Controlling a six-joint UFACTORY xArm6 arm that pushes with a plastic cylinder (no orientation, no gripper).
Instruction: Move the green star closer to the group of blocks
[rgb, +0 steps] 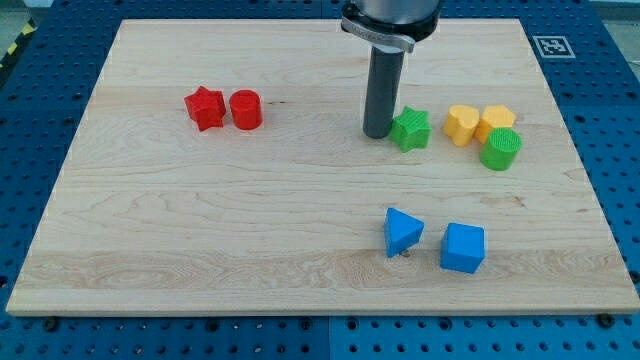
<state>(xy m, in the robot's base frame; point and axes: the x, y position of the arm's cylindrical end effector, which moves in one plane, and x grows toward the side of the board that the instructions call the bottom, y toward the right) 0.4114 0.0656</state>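
The green star (410, 130) lies right of centre in the upper half of the wooden board (200, 230). My tip (378, 134) stands just at the star's left side, touching it or nearly so. To the star's right sits a group: a yellow heart-like block (460, 124), a yellow hexagon-like block (495, 121) and a green cylinder (500, 149). A small gap separates the star from the nearest yellow block.
A red star (205, 108) and a red cylinder (246, 109) sit together at the upper left. A blue triangle (402, 231) and a blue cube (463, 247) lie at the lower right. A marker tag (551, 45) sits at the board's top right corner.
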